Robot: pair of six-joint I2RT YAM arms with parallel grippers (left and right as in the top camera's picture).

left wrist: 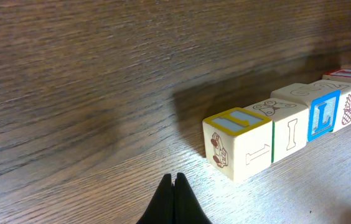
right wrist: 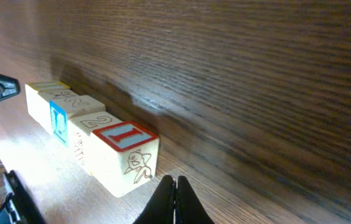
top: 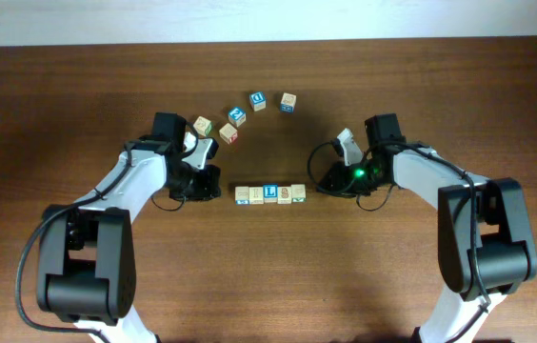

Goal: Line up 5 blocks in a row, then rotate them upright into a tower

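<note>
While left tool (left wrist: 174, 182) and right tool (right wrist: 175, 182) sit clenched empty, bare table (top: 268, 272) flanks the row of blocks (top: 269, 194).

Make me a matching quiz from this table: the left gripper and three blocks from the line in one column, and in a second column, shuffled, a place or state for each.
Column one:
1. left gripper
2. blue L block
3. red-framed block
4. yellow-framed block

Column two:
A. middle of the row
B. row end nearest the right gripper
C. shut, holding nothing
D. row end nearest the left gripper

Pairs: 1-C, 2-A, 3-B, 4-D
</note>
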